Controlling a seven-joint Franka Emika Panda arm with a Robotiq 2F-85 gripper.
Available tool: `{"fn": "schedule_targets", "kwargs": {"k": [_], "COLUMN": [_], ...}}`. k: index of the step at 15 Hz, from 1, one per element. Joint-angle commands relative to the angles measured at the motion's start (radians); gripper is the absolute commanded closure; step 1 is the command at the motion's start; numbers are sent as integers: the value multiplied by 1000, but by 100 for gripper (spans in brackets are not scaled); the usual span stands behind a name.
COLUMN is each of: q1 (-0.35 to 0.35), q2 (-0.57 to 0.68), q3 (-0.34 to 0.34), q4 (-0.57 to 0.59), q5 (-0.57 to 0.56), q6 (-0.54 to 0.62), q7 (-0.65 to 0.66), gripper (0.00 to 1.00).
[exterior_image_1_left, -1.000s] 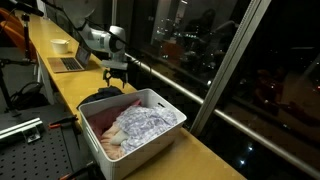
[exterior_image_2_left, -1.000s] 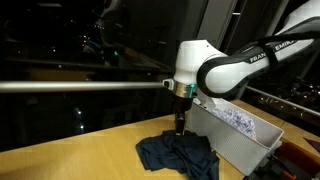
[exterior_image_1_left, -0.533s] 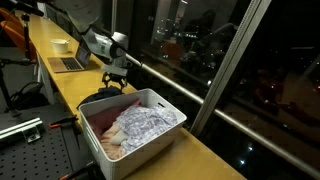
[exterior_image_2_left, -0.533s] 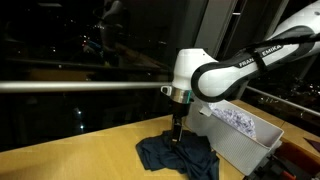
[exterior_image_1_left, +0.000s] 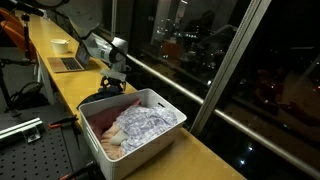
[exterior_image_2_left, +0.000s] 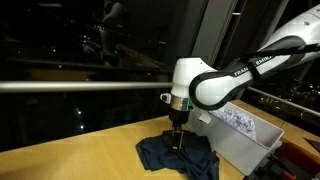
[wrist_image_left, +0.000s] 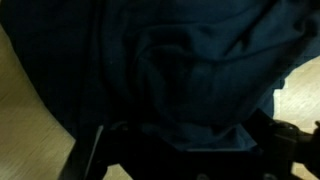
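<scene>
Hovering close over the crumpled dark navy cloth, my fingers gape wide, empty (looks soft, floppy; a raised fold suits gripping).

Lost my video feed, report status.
End effector open, low over dark garment. White bin beside it. Nothing in the way.
</scene>
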Motion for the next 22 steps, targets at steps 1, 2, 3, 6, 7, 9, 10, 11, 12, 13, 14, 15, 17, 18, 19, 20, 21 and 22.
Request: {"fn": "schedule_targets", "kwargs": {"k": [1, 2, 3, 6, 7, 9, 10, 11, 12, 13, 14, 15, 17, 18, 19, 20, 21, 22], "q1": [-14, -14, -14, -14, -14, -21, -26, -29, -32, -35, -40, -42, -46, -44, -44, -43, -38, -34], "q2": [43, 51, 57, 53, 39, 16, -4, -22, -47, -75, -113, -150, -249, -297, -341, -387, -431, -477], "q3": [17, 18, 17, 14, 11, 9, 9, 8, 7, 7, 7, 6, 0, -8, -15, -23, -37, -50], "q4": [41, 46, 49, 47, 37, 20, 6, -7, -23, -43, -67, -91, -146, -163, -178, -190, -197, -203], "q5": [19, 18, 16, 14, 14, 18, 20, 20, 19, 19, 20, 18, 11, 4, -2, -8, -24, -41], "q6": [3, 4, 4, 0, -1, -3, -3, -2, 0, 4, 5, 6, -2, -7, -8, -14, -19, -28], "q7": [-42, -49, -54, -56, -47, -38, -35, -30, -23, -17, -11, -4, 13, 29, 41, 55, 75, 96], "gripper": [26, 29, 32, 55, 63, 78, 85, 94, 98, 100, 100, 100, 98, 98, 98, 98, 98, 98]}}
